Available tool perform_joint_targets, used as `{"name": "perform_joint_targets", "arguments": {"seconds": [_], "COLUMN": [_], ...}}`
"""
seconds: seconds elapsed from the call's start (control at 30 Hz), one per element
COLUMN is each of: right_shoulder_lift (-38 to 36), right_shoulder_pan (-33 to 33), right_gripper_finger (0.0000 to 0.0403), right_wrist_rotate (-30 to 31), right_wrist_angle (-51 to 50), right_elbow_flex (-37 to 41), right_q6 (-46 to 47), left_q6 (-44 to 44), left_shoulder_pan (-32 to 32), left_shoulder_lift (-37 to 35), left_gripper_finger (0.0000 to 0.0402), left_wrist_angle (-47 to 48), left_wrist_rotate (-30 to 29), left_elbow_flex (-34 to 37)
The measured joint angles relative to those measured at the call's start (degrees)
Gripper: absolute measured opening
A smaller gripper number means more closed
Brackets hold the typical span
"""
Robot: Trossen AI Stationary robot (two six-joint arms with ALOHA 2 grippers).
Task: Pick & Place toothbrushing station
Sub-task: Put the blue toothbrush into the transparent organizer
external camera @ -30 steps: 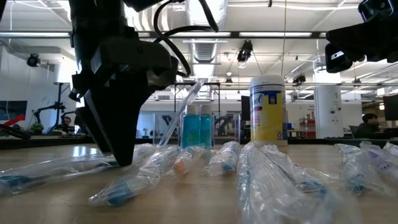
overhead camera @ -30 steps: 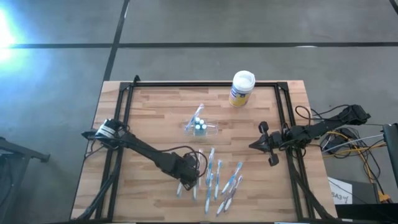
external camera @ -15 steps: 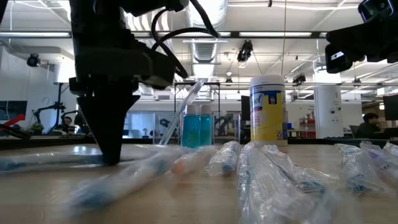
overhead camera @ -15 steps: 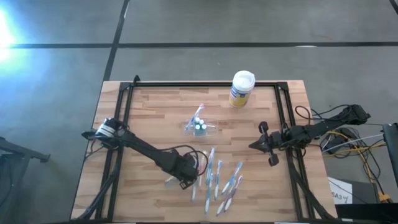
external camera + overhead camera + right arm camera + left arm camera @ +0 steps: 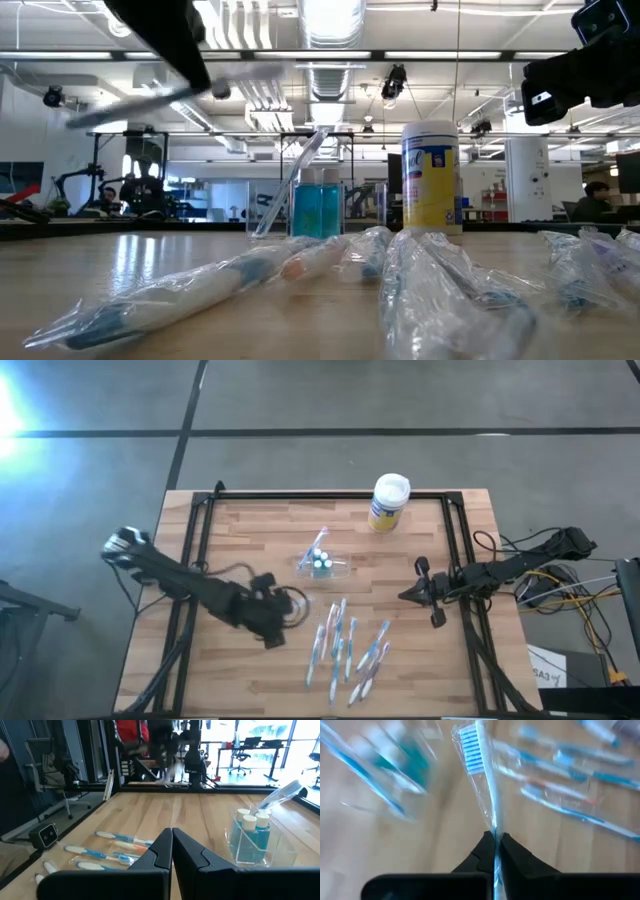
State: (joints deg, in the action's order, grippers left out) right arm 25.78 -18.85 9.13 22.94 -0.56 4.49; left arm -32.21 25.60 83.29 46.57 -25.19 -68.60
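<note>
Left gripper is pinching a bagged blue-and-white toothbrush by its middle, lifted over the table's near-left part. I am judging the thin hold could let it swing or slip free of the slick wrapper. Nearest me, a loose pile of plastic-wrapped toothbrushes is lying near centre, and a trailing bag could snag them. Farther in, the small clear plastic toothbrushing station is standing mid-table, already holding white-capped blue bottles and one brush. Right gripper is waiting at the right side, fingers together. Farthest, a white-lidded yellow canister is standing.
</note>
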Motion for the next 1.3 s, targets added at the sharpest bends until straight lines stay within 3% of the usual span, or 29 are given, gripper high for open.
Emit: {"name": "perform_joint_targets", "arguments": {"seconds": [0.17,0.27,0.37,0.57,0.8,1.13,1.3], "right_shoulder_lift": [0.56,0.69,0.68,0.68,0.68,0.59,0.61], "right_shoulder_pan": [0.00,0.00,0.00,0.00,0.00,0.02,0.02], "right_gripper_finger": [0.0008,0.0008,0.0008,0.0008,0.0008,0.0008,0.0008], "right_wrist_rotate": [0.00,0.02,0.17,1.39,1.52,1.51,1.51], "right_wrist_angle": [0.02,0.08,1.25,1.93,2.03,3.41,4.79], "right_elbow_flex": [0.00,0.00,0.00,0.00,0.00,0.00,0.01], "right_q6": [0.31,-0.15,-1.69,-5.15,-3.59,-7.03,-10.45], "left_q6": [18.12,31.47,38.08,37.41,35.14,31.61,32.73], "left_shoulder_pan": [0.04,-1.07,-5.13,-15.12,-16.32,-16.32,-16.32], "left_shoulder_lift": [-15.88,-25.03,-33.54,-46.31,-55.97,-59.35,-59.35], "left_gripper_finger": [0.0012,0.0011,0.0011,0.0009,0.0001,0.0001,0.0001], "left_wrist_angle": [-15.44,-28.41,-39.32,-49.95,-60.56,-78.53,-79.68], "left_wrist_rotate": [-4.30,-0.85,4.37,12.80,13.54,13.24,13.24], "left_elbow_flex": [10.28,18.32,25.86,39.14,52.55,66.01,68.07]}}
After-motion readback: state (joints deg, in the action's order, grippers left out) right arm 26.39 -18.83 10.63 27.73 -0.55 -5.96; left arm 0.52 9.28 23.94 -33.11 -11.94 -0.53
